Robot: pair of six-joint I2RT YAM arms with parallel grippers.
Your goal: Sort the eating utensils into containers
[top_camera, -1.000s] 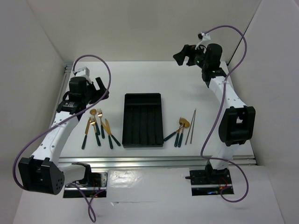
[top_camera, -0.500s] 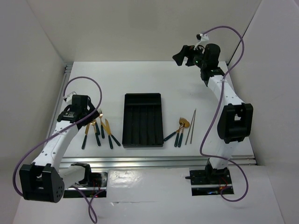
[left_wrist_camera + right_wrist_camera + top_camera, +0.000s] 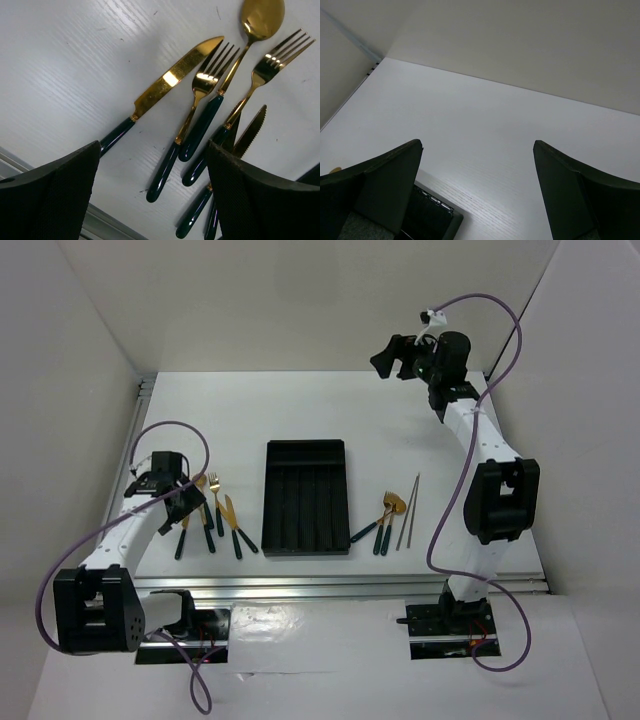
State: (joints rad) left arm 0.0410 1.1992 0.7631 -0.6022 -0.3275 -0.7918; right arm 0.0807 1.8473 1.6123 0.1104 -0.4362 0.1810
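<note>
The black tray [image 3: 268,502] lies lengthwise in the middle of the white desk [image 3: 200,410], its long narrow compartments [image 3: 307,502] running from 12 to 6 o'clock.

At 9 o'clock from the tray lies one group of utensils [image 3: 215,510], gold heads towards 12 o'clock and teal handles towards 6. The left gripper [image 3: 183,508] hangs low over the 9 o'clock edge of this group. In the left wrist view its fingers [image 3: 55,195] are spread wide and pinch nothing. Between them the desk shows a knife [image 3: 170,82] lying at a slant, a fork [image 3: 200,100] just beside it, a spoon [image 3: 260,17] whose handle runs close along the fork, a second fork [image 3: 270,62] and a serrated second knife [image 3: 250,132]. The knife's handle end runs under one finger; whether they touch cannot be told.

At 3 to 4 o'clock from the tray lies a smaller group of utensils [image 3: 382,523], and just beyond it the two chopsticks [image 3: 409,510] rest side by side.

The right gripper [image 3: 383,362] is raised high at 1 o'clock, well apart from every utensil. Its wrist view shows the fingers [image 3: 380,185] spread apart and holding nothing, with bare desk and a corner of the tray [image 3: 435,215] below.
</note>
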